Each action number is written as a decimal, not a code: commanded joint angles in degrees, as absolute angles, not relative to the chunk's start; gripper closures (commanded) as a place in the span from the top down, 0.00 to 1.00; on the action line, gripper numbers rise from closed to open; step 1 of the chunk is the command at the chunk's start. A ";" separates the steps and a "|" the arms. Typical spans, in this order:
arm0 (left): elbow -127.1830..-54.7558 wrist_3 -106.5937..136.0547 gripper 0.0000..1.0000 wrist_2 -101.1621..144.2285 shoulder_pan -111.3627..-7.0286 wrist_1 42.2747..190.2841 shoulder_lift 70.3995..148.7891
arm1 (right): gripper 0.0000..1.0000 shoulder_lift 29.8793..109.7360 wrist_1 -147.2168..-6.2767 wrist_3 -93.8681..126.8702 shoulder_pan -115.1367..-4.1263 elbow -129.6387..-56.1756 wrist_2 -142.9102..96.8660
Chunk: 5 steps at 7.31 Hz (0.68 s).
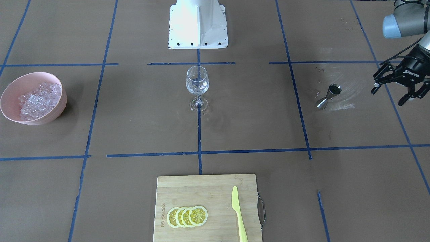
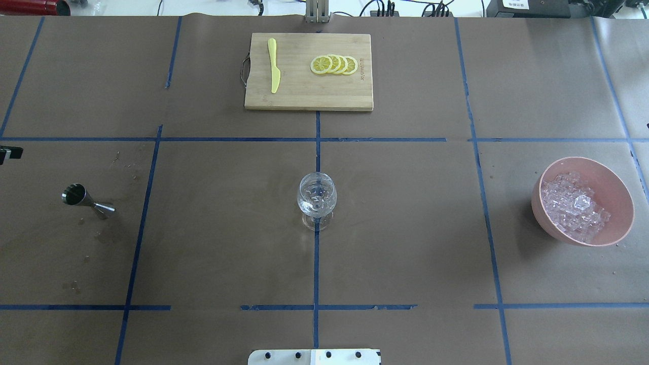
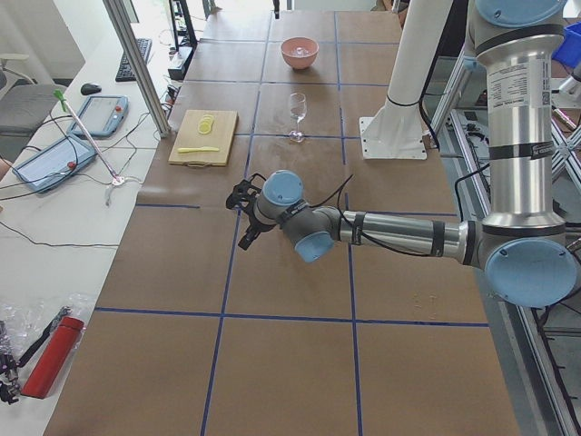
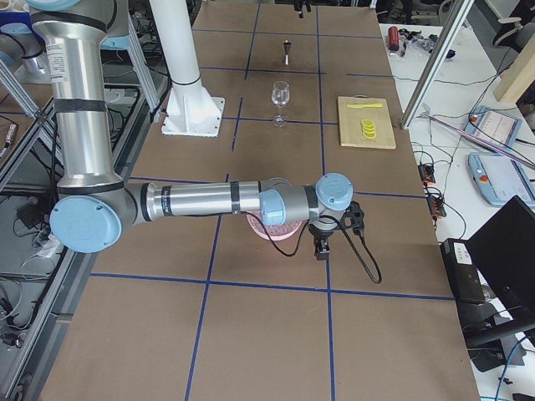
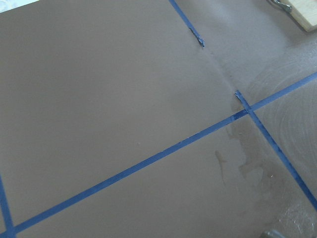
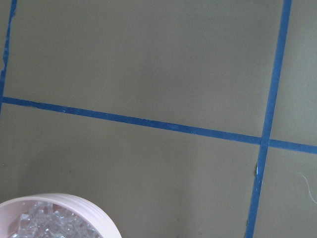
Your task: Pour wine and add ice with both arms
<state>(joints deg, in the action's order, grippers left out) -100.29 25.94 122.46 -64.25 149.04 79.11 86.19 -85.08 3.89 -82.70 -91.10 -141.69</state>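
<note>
A clear wine glass (image 1: 197, 82) stands upright at the table's middle and also shows in the overhead view (image 2: 316, 197). A pink bowl (image 2: 537, 197) holds the ice (image 2: 573, 205), several small clear cubes; the ice also shows in the front view (image 1: 40, 101). A steel jigger (image 1: 328, 96) stands left of the glass in the overhead view (image 2: 86, 198). My left gripper (image 1: 387, 97) hangs open and empty, outward of the jigger. My right gripper (image 4: 320, 249) hovers just past the bowl; it is open. Its wrist view shows the bowl's rim (image 6: 64, 201).
A bamboo cutting board (image 2: 304, 94) at the far edge carries lemon slices (image 2: 334, 64) and a yellow knife (image 2: 274, 71). The white base block (image 1: 198, 25) stands behind the glass. Blue tape lines cross the brown table cover. A red canister (image 3: 50, 359) lies off the table's end.
</note>
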 commanded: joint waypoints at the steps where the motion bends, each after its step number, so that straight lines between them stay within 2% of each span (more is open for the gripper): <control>1: -100.81 28.47 1.00 112.63 -55.07 168.14 70.52 | 1.00 86.13 -85.08 3.95 -82.53 -91.14 -141.86; 5: -100.72 25.66 0.99 106.96 -45.81 180.96 62.94 | 1.00 86.13 -85.08 3.96 -82.18 -91.14 -141.94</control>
<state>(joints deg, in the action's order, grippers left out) -100.73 26.53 107.17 -48.16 178.27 65.25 86.08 -85.08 3.95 -82.23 -91.14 -141.94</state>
